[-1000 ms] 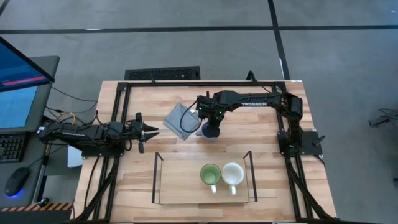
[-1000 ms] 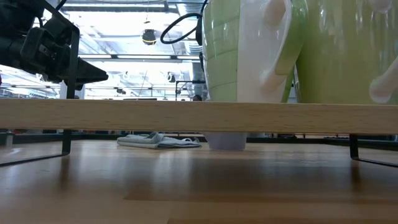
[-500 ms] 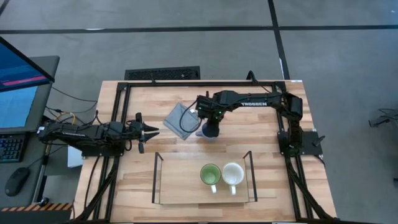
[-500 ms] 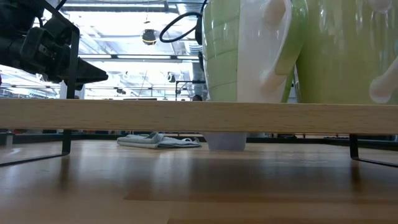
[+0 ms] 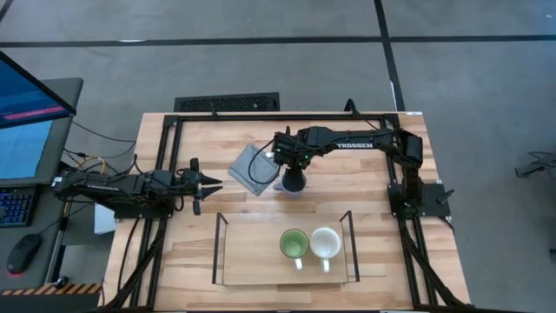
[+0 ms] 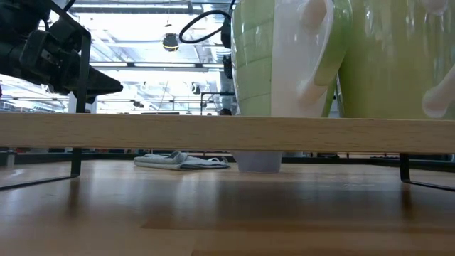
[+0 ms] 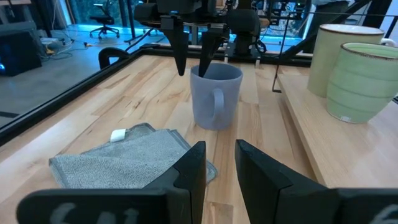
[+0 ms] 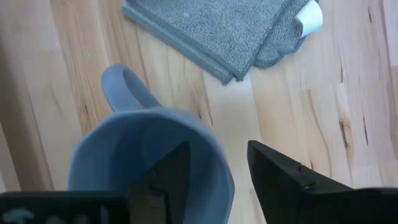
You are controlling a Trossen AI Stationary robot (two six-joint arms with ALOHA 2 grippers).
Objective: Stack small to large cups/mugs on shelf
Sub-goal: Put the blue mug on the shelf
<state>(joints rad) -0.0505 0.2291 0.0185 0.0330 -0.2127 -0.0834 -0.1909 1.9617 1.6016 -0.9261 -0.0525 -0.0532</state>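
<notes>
The blue-grey mug (image 5: 293, 184) stands upright on its base on the tabletop, beside the grey folded cloth (image 5: 253, 165). Its handle (image 7: 217, 102) points toward my left arm. My right gripper (image 8: 219, 149) is open and points down over the mug's rim, with one finger inside the mug and one outside; I see no touch. The green mug (image 5: 294, 244) and the cream-white mug (image 5: 326, 243) stand side by side on the shelf (image 5: 252, 252). My left gripper (image 5: 207, 184) is open and empty, level above the table's left part.
The cloth lies flat just left of the blue-grey mug (image 7: 216, 96). The shelf's black wire ends (image 5: 219, 248) rise at both sides. The shelf board's left half is bare. Bare tabletop (image 5: 347, 187) lies between the blue-grey mug and the shelf.
My right gripper has shifted slightly over the blue-grey mug, which has stayed in place on the table.
</notes>
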